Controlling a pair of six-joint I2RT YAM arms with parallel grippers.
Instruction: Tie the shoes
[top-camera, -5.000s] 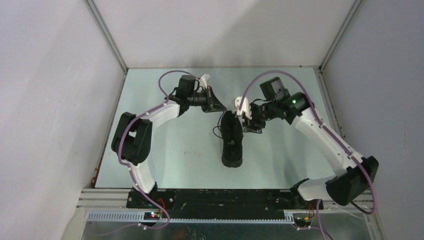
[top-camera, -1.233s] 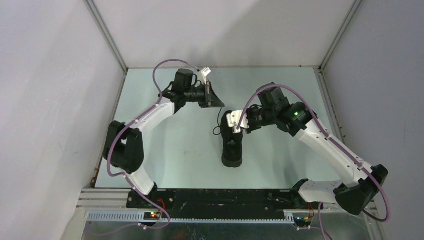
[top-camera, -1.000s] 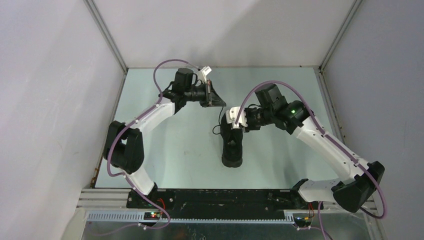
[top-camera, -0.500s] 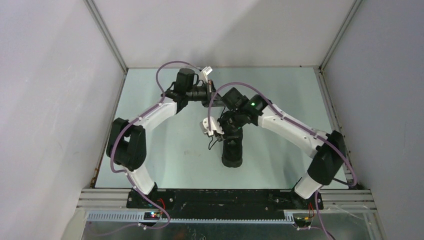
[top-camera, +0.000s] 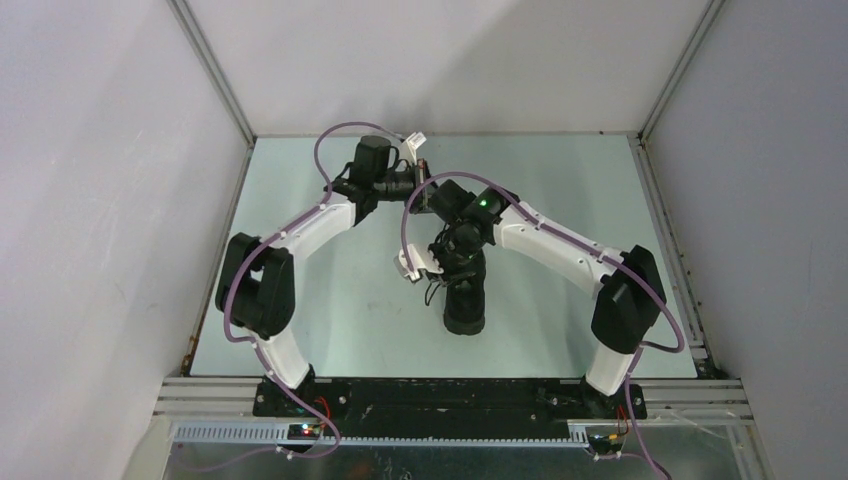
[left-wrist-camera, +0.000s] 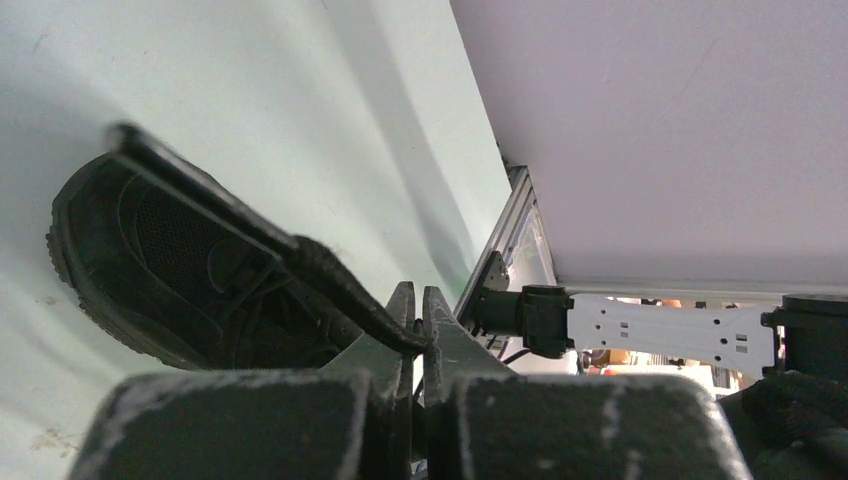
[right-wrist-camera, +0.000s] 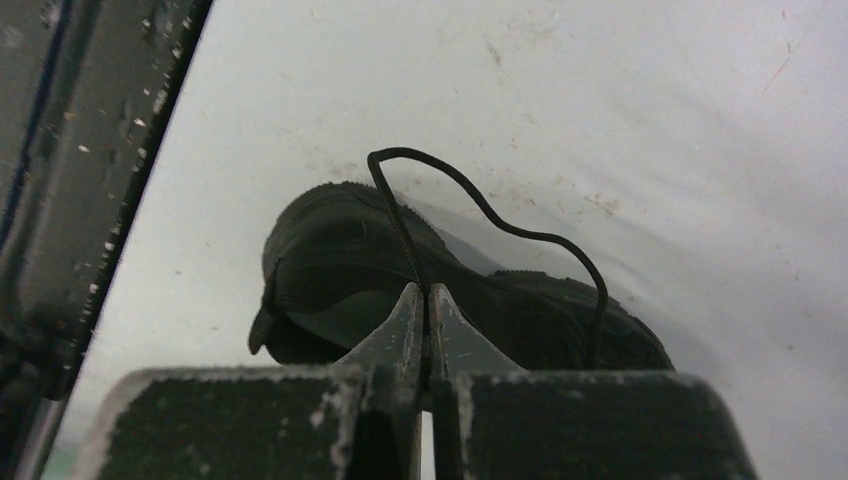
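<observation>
The black shoe (top-camera: 465, 305) lies mid-table, toe away from the arm bases. My left gripper (top-camera: 424, 192) hovers near its toe, partly covered by the right arm; the left wrist view shows it (left-wrist-camera: 420, 298) shut on a black lace (left-wrist-camera: 250, 225) whose loose end sticks out from the fingers. My right gripper (top-camera: 436, 268) sits at the shoe's left side, its arm reaching across over the shoe. From the right wrist, it (right-wrist-camera: 422, 292) is shut on the other thin lace (right-wrist-camera: 480, 212), which loops up and curves back to the shoe (right-wrist-camera: 340, 250).
The right forearm (top-camera: 560, 245) stretches across the table behind the shoe, close to the left wrist. Grey enclosure walls and metal frame posts (top-camera: 215, 85) border the pale green table (top-camera: 330, 300). A black base rail (top-camera: 420, 395) runs along the near edge.
The right arm has swung left across the shoe, carrying its lace from the shoe's right side to its left. The left arm has barely moved.
</observation>
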